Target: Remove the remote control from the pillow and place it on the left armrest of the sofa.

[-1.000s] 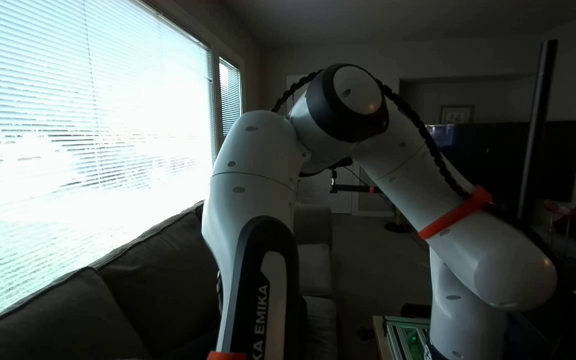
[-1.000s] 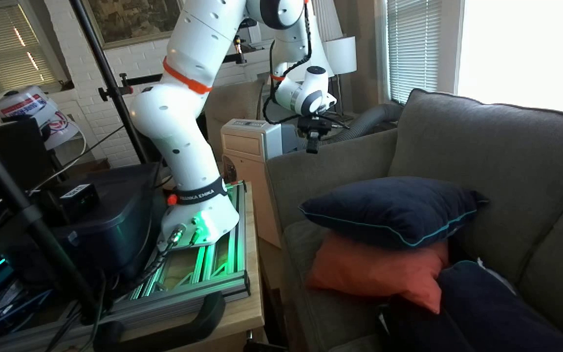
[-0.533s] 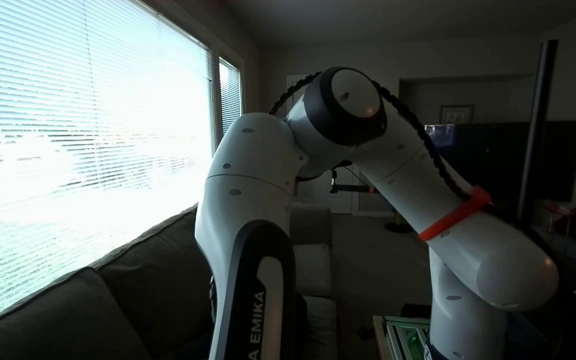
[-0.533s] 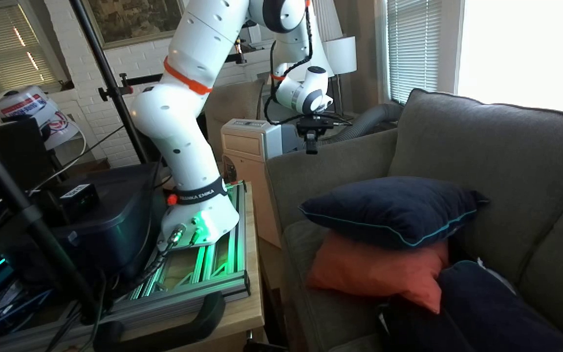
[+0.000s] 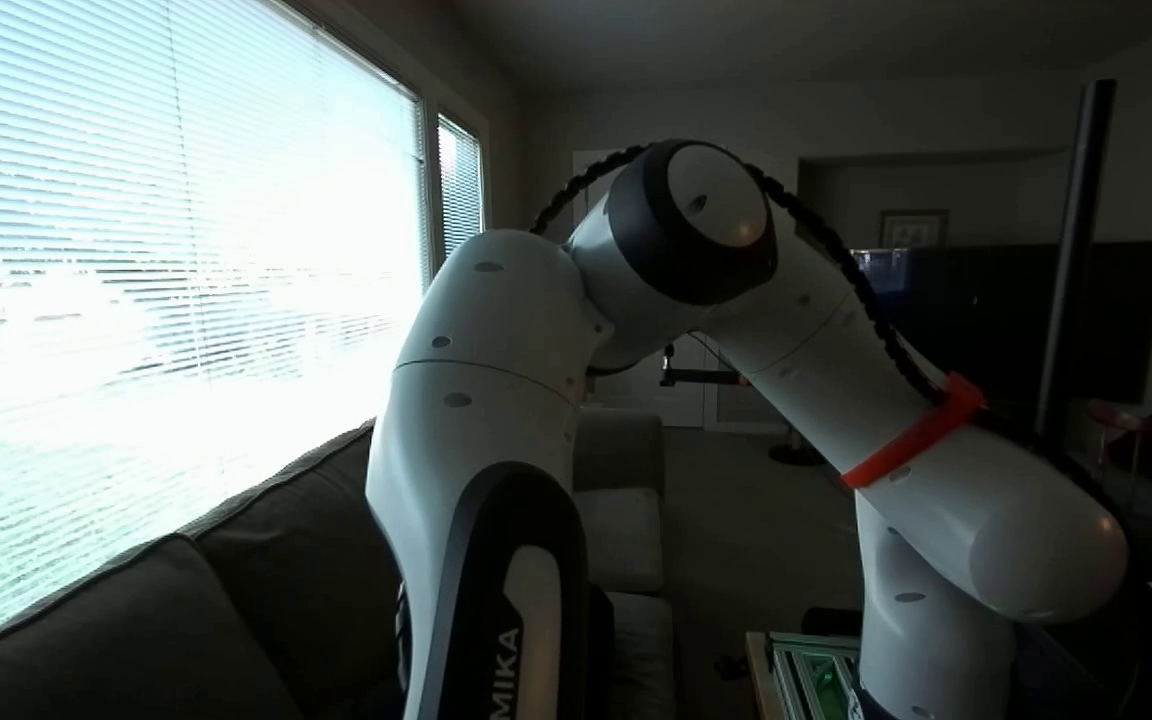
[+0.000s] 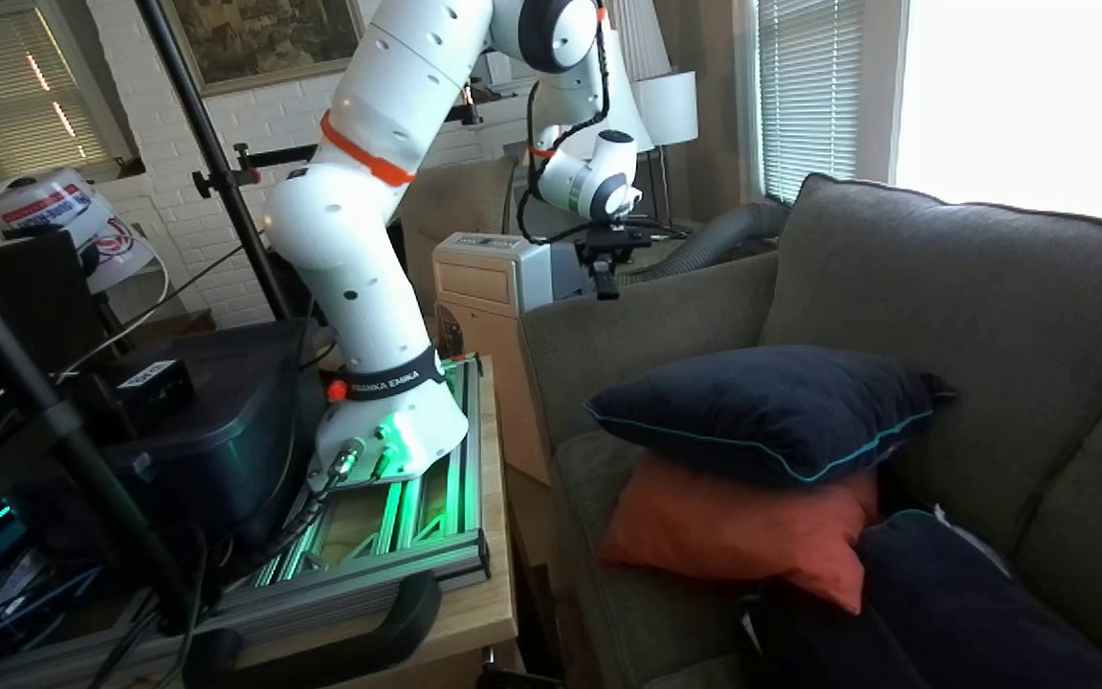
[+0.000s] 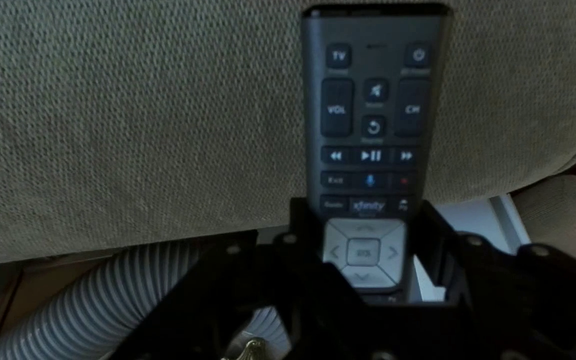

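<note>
The remote control [image 7: 373,115], dark with a silver navigation pad, is held between the fingers of my gripper [image 7: 363,220] in the wrist view. Its top end points away from the gripper, over the grey fabric of the sofa's armrest [image 7: 143,125]. In an exterior view my gripper [image 6: 606,277] hangs near the far end of the armrest [image 6: 647,316]; the remote shows as a dark bar below it. The dark blue pillow [image 6: 761,411] with teal piping lies on the seat of the grey sofa [image 6: 981,277]. The gap between remote and armrest cannot be judged.
An orange pillow [image 6: 733,526] lies under the blue one, and another dark blue pillow [image 6: 972,603] lies nearer. A white appliance [image 6: 484,287] and its grey hose [image 6: 718,239] stand beyond the armrest. The arm [image 5: 496,400] hides much of the sofa in an exterior view.
The arm's upper parts have moved a little left and down in an exterior view. The gripper has shifted slightly left and tilted a little by the armrest. The pillows have not moved.
</note>
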Controlling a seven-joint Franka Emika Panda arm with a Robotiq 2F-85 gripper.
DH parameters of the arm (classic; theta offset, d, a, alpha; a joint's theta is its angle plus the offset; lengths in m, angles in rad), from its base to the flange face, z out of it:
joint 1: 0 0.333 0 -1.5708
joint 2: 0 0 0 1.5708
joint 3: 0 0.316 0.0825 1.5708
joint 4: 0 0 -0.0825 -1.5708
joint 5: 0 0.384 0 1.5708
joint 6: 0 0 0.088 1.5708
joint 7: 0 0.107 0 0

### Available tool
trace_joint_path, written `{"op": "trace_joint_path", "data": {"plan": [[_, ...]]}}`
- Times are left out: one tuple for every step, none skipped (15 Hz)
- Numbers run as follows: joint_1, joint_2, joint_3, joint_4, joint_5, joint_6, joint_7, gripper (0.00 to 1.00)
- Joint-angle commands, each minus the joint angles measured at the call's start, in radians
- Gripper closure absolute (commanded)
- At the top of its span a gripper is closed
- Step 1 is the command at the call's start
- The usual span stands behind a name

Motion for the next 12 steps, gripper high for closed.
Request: {"op": "trace_joint_path", "data": {"plan": [[0.048,0.028,-0.026,0.053,-0.009,-0.044,-0.043,0.72],[0.059,0.032,-0.031,0.059,-0.008,-0.047,-0.05,0.72],[0.069,0.035,-0.035,0.064,-0.007,-0.046,-0.056,0.72],[0.08,0.04,-0.04,0.072,-0.006,-0.046,-0.059,0.72],[0.088,0.045,-0.043,0.078,-0.005,-0.046,-0.065,0.72],[0.098,0.05,-0.047,0.085,-0.004,-0.045,-0.067,0.72],[0.105,0.054,-0.05,0.091,-0.004,-0.044,-0.069,0.72],[0.113,0.059,-0.053,0.097,-0.003,-0.043,-0.069,0.72],[0.12,0.063,-0.056,0.101,-0.003,-0.038,-0.068,0.72],[0.126,0.068,-0.058,0.105,-0.001,-0.035,-0.064,0.72],[0.13,0.072,-0.059,0.108,-0.001,-0.035,-0.064,0.72],[0.134,0.075,-0.061,0.11,-0.001,-0.037,-0.064,0.72]]}}
